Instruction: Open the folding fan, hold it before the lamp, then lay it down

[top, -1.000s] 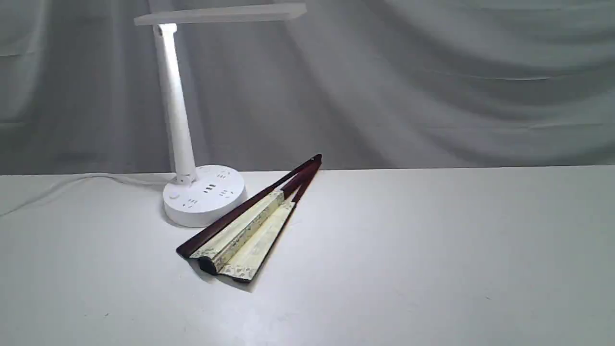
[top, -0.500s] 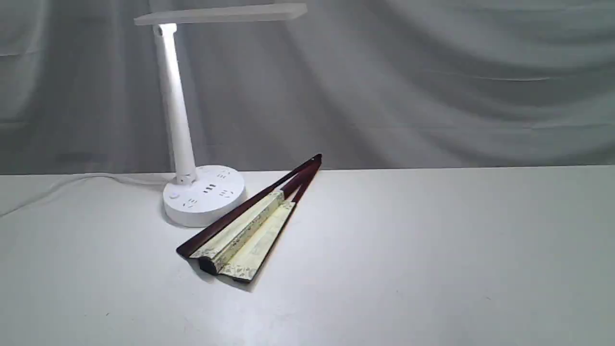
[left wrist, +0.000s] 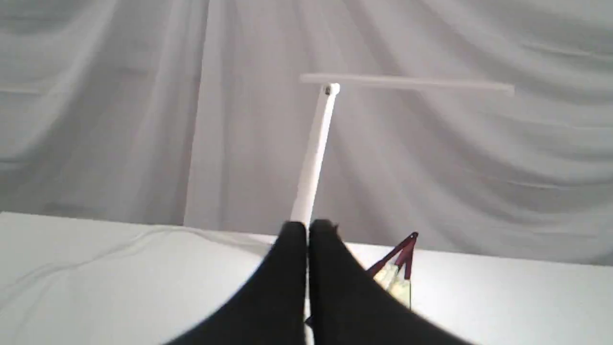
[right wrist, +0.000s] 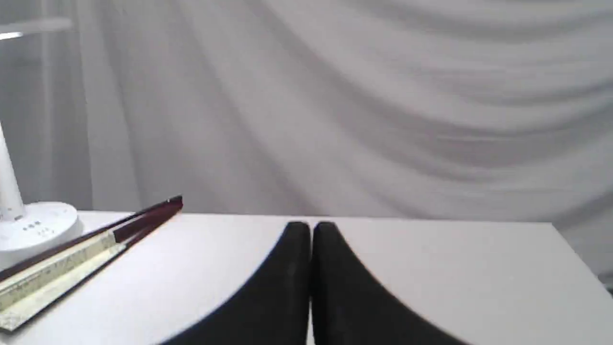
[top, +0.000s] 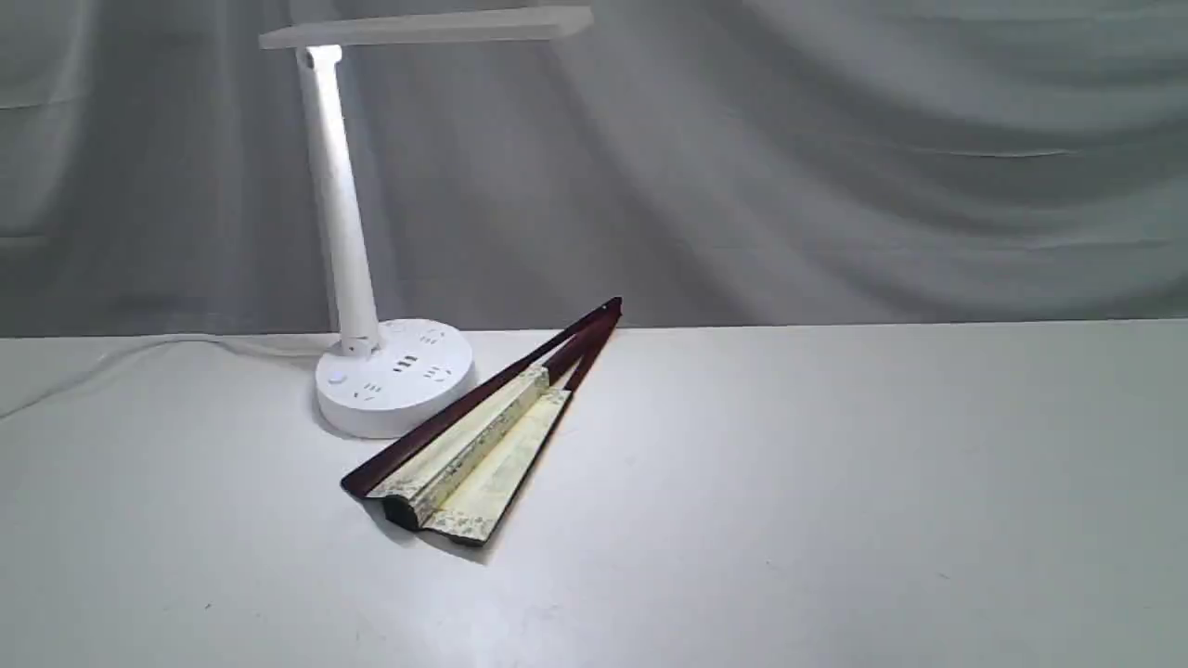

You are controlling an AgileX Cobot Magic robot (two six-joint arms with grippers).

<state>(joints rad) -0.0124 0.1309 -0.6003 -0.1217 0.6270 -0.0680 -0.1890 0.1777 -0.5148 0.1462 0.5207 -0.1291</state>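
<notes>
The folding fan (top: pixel 483 436) lies nearly folded on the white table (top: pixel 835 482), its maroon ribs running toward the far edge and its cream pleats slightly spread at the near end. It leans against the round base of the white lamp (top: pixel 339 223), whose bar head glows. No arm shows in the exterior view. In the left wrist view my left gripper (left wrist: pixel 307 229) is shut and empty, with the lamp (left wrist: pixel 316 153) and the fan (left wrist: pixel 400 268) beyond it. My right gripper (right wrist: pixel 311 227) is shut and empty too, the fan (right wrist: pixel 81 254) lying well off to its side.
A white cable (top: pixel 139 357) runs from the lamp base along the table's back left. A grey draped curtain (top: pixel 835 158) hangs behind the table. The table's far right corner (right wrist: pixel 558 225) shows in the right wrist view.
</notes>
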